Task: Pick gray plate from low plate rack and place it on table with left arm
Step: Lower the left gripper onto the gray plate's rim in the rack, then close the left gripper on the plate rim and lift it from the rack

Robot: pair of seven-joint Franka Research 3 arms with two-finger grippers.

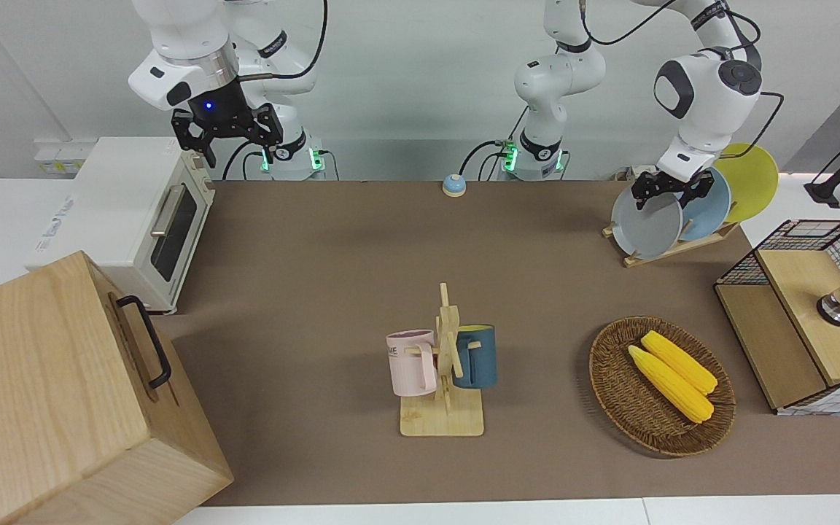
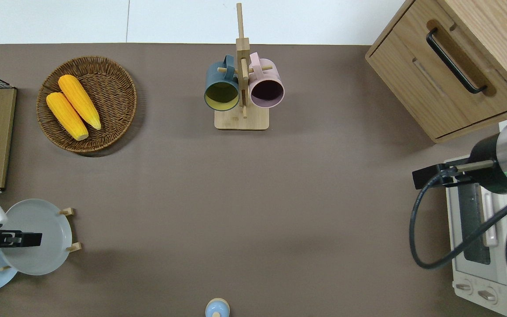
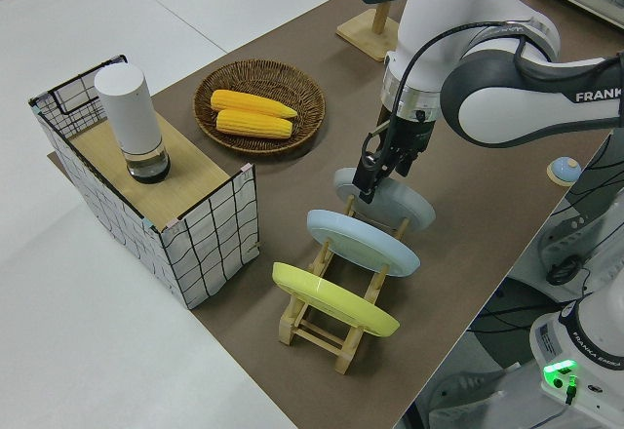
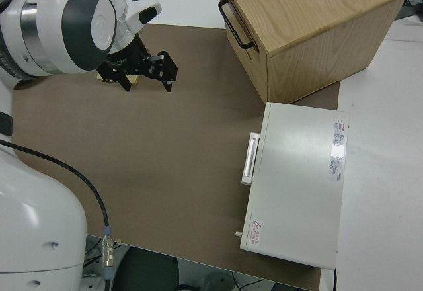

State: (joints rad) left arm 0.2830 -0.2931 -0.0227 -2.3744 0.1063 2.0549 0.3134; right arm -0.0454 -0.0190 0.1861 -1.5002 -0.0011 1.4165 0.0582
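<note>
With the left gripper [image 1: 665, 191] open around the gray plate's [image 1: 647, 224] top rim in the rack [image 1: 671, 246], a tilted lift could snag the pegs or knock the blue plate [image 1: 708, 205].

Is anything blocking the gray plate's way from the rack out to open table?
Nothing visible does. The left gripper is at the gray plate in the low plate rack; bare table lies beside it. The right arm is parked.
</note>
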